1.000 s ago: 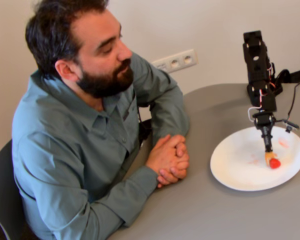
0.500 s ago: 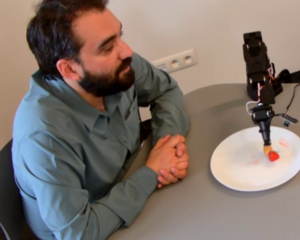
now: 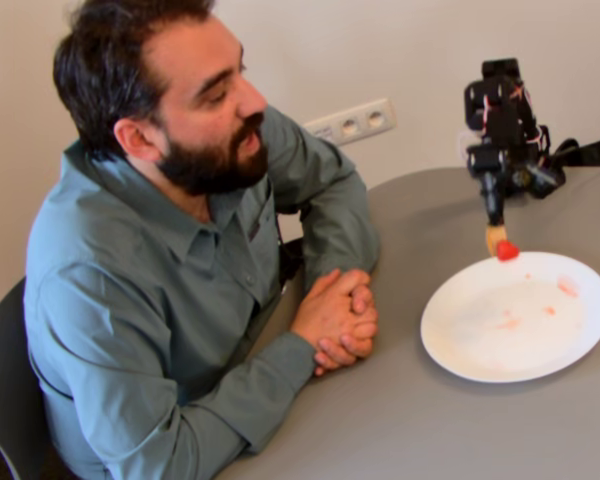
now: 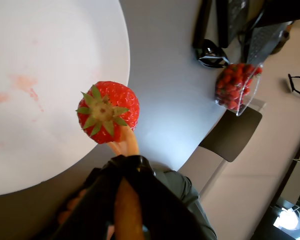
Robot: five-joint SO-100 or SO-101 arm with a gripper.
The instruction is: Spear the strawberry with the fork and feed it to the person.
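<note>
The strawberry (image 3: 507, 250) is bright red and sits speared on the yellow-orange fork (image 3: 495, 237), held just above the far rim of the white plate (image 3: 520, 335). In the wrist view the strawberry (image 4: 110, 112) shows its green leaves, on the fork tines (image 4: 129, 145), over the plate's edge (image 4: 50, 45). My gripper (image 3: 493, 205) hangs from the black arm and is shut on the fork's handle, as the wrist view (image 4: 125, 172) shows. The person (image 3: 180, 250) sits at the left, hands clasped on the table, looking towards the plate.
The plate has faint pink juice smears. The grey round table (image 3: 430, 420) carries it. In the wrist view a clear box of strawberries (image 4: 235, 87), black objects (image 4: 212, 52) and a chair (image 4: 230, 135) lie beyond. A wall socket (image 3: 355, 122) is behind.
</note>
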